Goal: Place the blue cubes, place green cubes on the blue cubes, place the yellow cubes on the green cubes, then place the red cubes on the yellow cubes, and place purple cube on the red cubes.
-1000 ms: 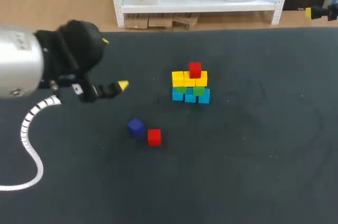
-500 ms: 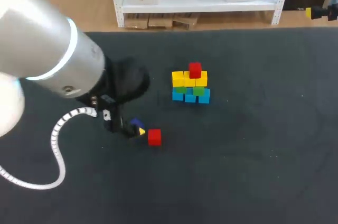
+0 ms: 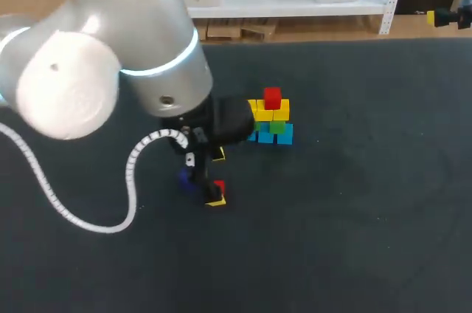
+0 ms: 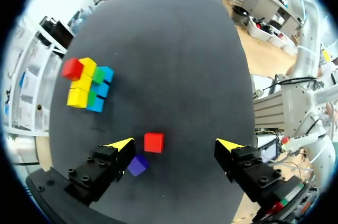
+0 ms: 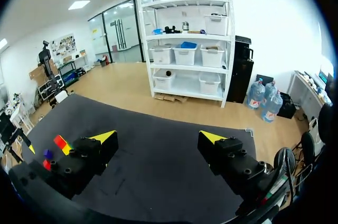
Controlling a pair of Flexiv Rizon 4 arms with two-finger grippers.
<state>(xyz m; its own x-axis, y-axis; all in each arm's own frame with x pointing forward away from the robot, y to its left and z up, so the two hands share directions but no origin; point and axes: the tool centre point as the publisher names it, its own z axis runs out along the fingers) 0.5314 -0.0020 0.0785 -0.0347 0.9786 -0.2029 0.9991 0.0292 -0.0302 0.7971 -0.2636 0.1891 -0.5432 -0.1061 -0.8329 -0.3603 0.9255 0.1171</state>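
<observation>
Left claw point(image 4: 175, 145) spread wide, gripping nothing; the loose red cube point(image 4: 153, 142) lies between its fingers, nearer one tip, purple cube point(image 4: 138, 165) just beside. Cube stack point(image 4: 87, 84) well ahead. Right claw point(image 5: 158, 137) also gapes, holding nothing

a wide table point(image 3: 369, 239) with a dark, matte black top, evenly lit.

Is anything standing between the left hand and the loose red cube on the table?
Nothing visible. The red cube lies between the open fingers of the left hand; the purple cube sits beside one finger.
</observation>
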